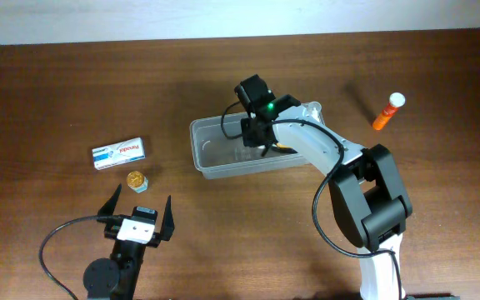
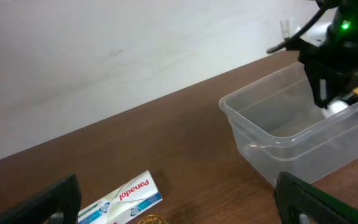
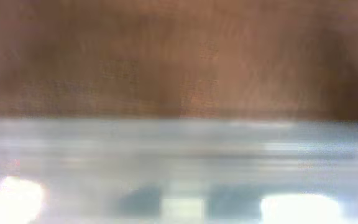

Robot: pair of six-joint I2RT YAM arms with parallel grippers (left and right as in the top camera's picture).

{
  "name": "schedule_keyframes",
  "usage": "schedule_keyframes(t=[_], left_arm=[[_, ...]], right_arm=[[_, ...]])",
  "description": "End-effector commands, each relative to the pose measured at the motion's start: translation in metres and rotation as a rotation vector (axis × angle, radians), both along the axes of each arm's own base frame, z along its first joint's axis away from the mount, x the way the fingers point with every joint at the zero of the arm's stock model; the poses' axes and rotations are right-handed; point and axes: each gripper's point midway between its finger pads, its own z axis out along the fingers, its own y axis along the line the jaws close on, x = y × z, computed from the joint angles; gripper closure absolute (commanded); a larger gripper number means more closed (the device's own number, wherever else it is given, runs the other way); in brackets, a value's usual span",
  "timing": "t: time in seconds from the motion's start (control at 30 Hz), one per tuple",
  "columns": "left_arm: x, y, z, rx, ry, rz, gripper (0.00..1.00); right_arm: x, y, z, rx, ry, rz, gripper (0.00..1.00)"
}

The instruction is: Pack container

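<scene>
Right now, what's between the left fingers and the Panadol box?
A small gold-capped bottle stands on the table just ahead of the open left fingers, short of the Panadol box. The overhead view shows it best.

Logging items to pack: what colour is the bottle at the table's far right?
The bottle is orange with a white cap, best seen overhead.

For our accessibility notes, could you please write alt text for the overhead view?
The right gripper reaches into the clear plastic container at the middle of a brown table. The left gripper sits open near a Panadol box and a gold-topped item; an orange bottle lies far right.
</scene>
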Motion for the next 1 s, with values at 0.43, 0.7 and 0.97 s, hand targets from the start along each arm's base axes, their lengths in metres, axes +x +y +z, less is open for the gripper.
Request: schedule_keyframes(t=[0.43,0.7,0.97], left_arm=[[0.000,0.003,-0.001,-0.002,-0.002,0.014,0.01],[0.000,0.003,-0.002,-0.002,-0.001,0.014,0.01],[0.000,0.003,-0.002,-0.002,-0.001,0.014,0.01]], right_arm=[[-0.018,-0.008,-0.024,-0.014,0.108,-0.010,0.81],[-0.004,-0.028,-0.023,-0.028,0.081,-0.056,0.81],[0.013,-0.048,-0.021,-0.009,0.049,-0.110,0.81]])
